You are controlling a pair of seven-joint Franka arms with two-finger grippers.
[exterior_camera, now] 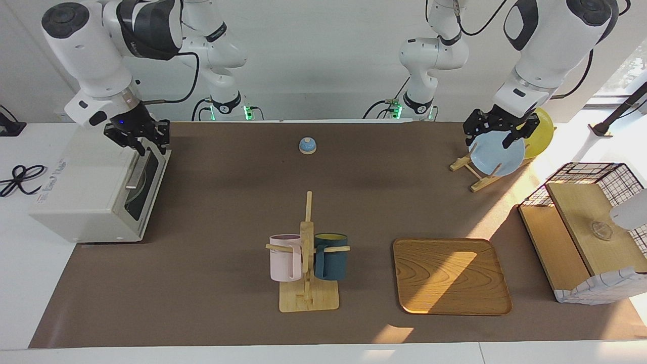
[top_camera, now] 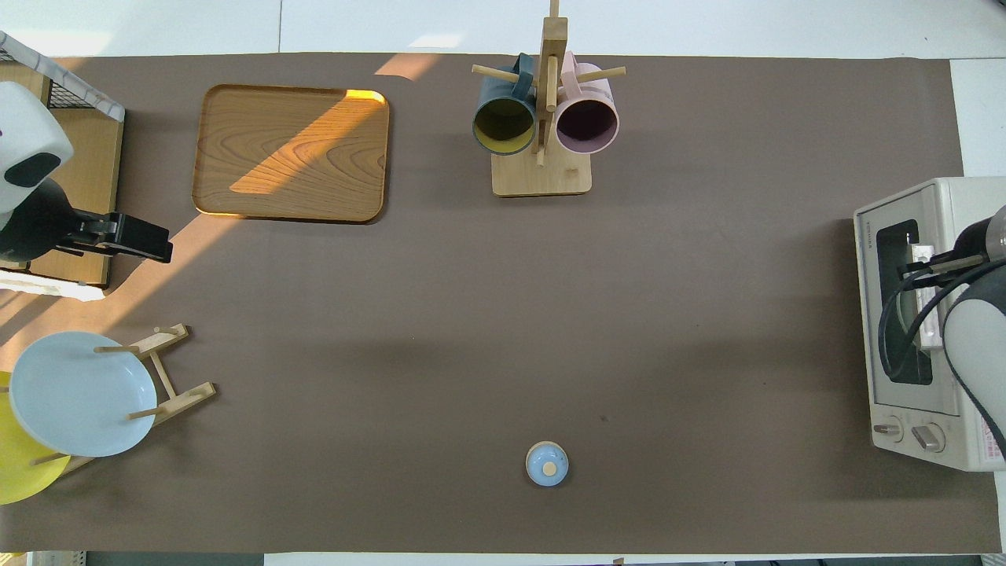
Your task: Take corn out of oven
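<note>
The right hand is down at the top edge of the oven door, its fingertips closing at the metal bar handle; the door is shut. In the overhead view the right arm covers part of the dark glass, and the corn cannot be seen in either view; whatever is inside the oven is hidden by the glass. The oven stands at the right arm's end of the bench, its door facing the middle.

The left hand hangs open beside the plate rack at the left arm's end, which holds a pale blue plate with a yellow plate beside it. That arm waits.

Between the two, a small blue lid lies near the robots. Farther out stand a wooden mug stand with a pink mug and a dark teal mug, a wooden tray beside it, and a wire basket with wooden boards.
</note>
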